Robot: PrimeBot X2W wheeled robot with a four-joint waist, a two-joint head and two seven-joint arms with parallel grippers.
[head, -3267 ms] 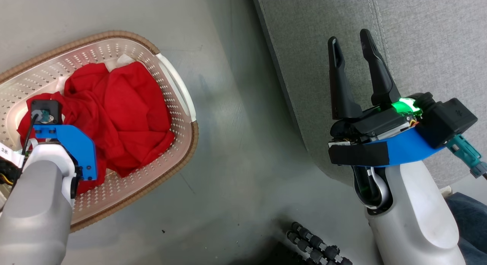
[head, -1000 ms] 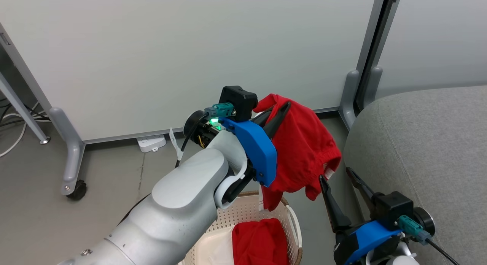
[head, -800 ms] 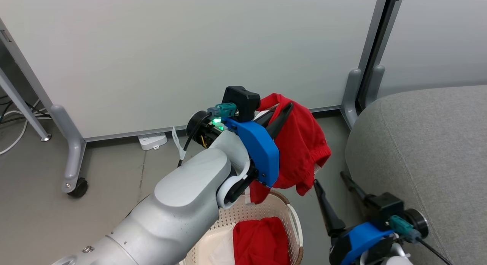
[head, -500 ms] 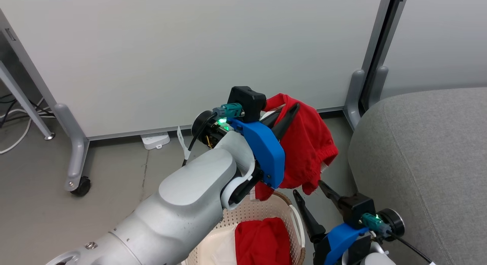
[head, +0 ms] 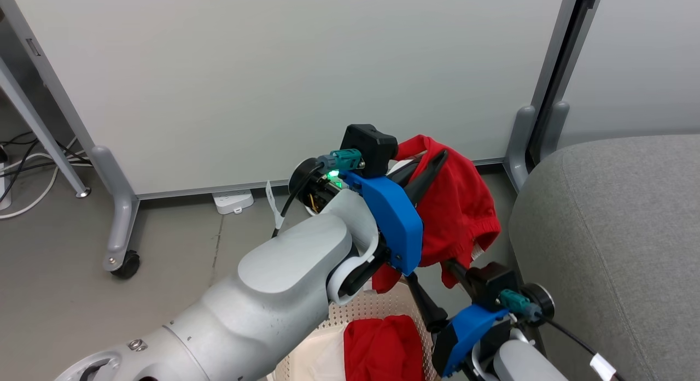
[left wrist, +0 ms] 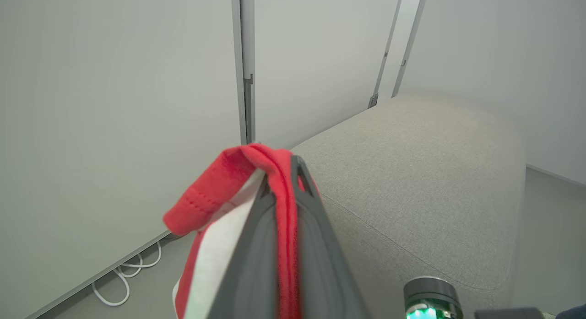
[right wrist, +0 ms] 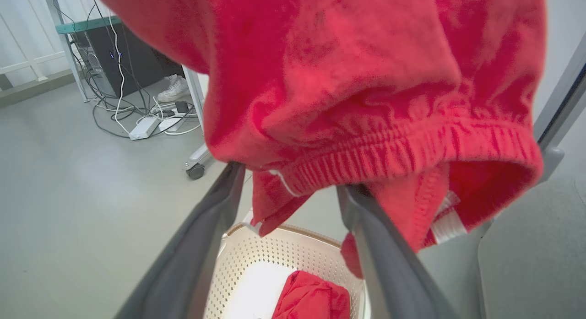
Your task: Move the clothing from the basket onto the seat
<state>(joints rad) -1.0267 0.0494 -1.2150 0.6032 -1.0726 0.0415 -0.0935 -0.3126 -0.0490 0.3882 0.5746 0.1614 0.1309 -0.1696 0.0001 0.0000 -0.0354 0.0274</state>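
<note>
Head above, wrists near shared garment (head: pixel 459 206)

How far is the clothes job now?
Done: nothing on the visible part of the light grey fabric seat. In hand: the left gripper, shut on one bright red soft garment, holds it above the cream-white perforated plastic basket; the right gripper is open under its hem. Left: the second red garment in the basket.

On the head view I see a white panel (head: pixel 273 69) across twelve o'clock, its grey leg ending in a caster (head: pixel 127 263) at nine. A power strip (head: pixel 233 200) lies on the floor (head: pixel 65 315) by the panel's base, and cables (head: pixel 27 173) trail at ten. On the right wrist view, at eleven o'clock, I see a dark box (right wrist: pixel 132 53), a white shoe (right wrist: pixel 176 89) and a second strip (right wrist: pixel 144 127).
</note>
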